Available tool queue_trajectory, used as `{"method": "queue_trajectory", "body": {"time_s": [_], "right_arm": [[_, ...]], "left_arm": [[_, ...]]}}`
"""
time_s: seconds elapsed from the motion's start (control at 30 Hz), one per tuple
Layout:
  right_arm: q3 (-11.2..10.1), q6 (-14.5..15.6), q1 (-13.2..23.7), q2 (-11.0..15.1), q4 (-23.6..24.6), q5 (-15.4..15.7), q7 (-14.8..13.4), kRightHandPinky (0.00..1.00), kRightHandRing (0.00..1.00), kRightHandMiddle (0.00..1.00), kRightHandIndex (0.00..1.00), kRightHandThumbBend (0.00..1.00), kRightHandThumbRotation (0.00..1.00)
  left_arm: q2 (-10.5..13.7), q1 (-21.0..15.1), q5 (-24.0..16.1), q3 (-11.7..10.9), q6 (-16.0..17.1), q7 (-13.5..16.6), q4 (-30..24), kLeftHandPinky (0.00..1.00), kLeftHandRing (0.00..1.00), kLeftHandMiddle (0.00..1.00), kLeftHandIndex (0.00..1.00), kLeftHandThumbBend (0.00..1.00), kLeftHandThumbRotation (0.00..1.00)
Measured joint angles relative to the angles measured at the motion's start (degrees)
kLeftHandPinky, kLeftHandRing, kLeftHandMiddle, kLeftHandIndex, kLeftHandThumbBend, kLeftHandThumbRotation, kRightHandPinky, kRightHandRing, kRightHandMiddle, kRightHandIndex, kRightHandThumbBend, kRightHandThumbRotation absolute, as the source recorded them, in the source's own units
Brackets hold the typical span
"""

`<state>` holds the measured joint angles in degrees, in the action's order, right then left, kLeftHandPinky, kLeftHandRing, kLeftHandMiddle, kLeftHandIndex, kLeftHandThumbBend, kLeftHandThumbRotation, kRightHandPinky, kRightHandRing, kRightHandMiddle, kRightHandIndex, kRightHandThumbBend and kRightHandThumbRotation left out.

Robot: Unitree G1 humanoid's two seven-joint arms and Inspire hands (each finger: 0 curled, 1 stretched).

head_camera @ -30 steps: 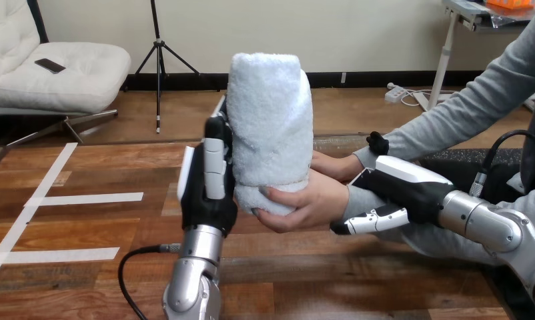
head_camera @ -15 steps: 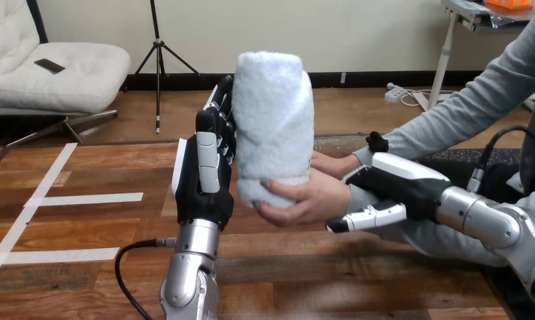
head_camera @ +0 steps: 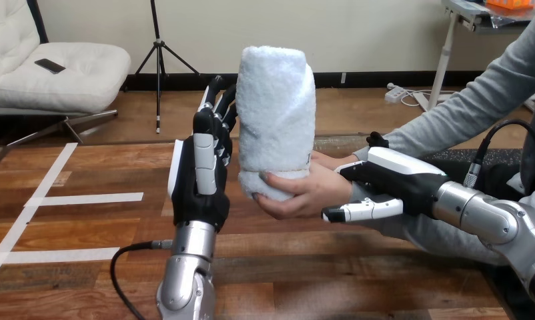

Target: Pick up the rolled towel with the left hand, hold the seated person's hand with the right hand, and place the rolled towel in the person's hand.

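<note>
The white rolled towel stands upright in the person's hand, whose fingers wrap its lower end. My left hand is upright just left of the towel, open with straight fingers and a small gap between them and the roll. My right hand is at the person's wrist, by the grey sleeve. One finger reaches out under the person's hand, and a black fingertip shows above the wrist from behind, and my right hand is opening.
The wooden table carries strips of white tape at the left. The person's grey-sleeved arm comes in from the upper right. A black cable loops beside my left forearm.
My left hand has stayed open and drawn slightly left off the towel, which now stays in the person's hand. My right hand has shifted slightly left, and the person's hand slightly up.
</note>
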<state>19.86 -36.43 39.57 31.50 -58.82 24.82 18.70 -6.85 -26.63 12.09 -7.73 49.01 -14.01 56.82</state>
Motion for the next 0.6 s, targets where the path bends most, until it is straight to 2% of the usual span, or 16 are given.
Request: {"method": "queue_trajectory", "body": {"time_s": [0.27,0.6], "right_arm": [[-0.25,-0.07,-0.17,0.11,0.24,-0.07,-0.22,0.69,0.80,0.83,0.84,1.00,1.00],[-1.65,-0.07,-1.75,0.19,1.69,-0.29,-2.13,0.69,0.80,0.83,0.85,1.00,1.00]], "left_arm": [[0.61,1.17,-1.93,0.08,0.00,0.88,-0.92,0.97,0.90,0.91,0.97,1.00,0.99],[1.69,4.27,-4.64,0.59,0.03,1.73,-4.04,0.97,0.89,0.90,0.96,1.00,0.98]]}}
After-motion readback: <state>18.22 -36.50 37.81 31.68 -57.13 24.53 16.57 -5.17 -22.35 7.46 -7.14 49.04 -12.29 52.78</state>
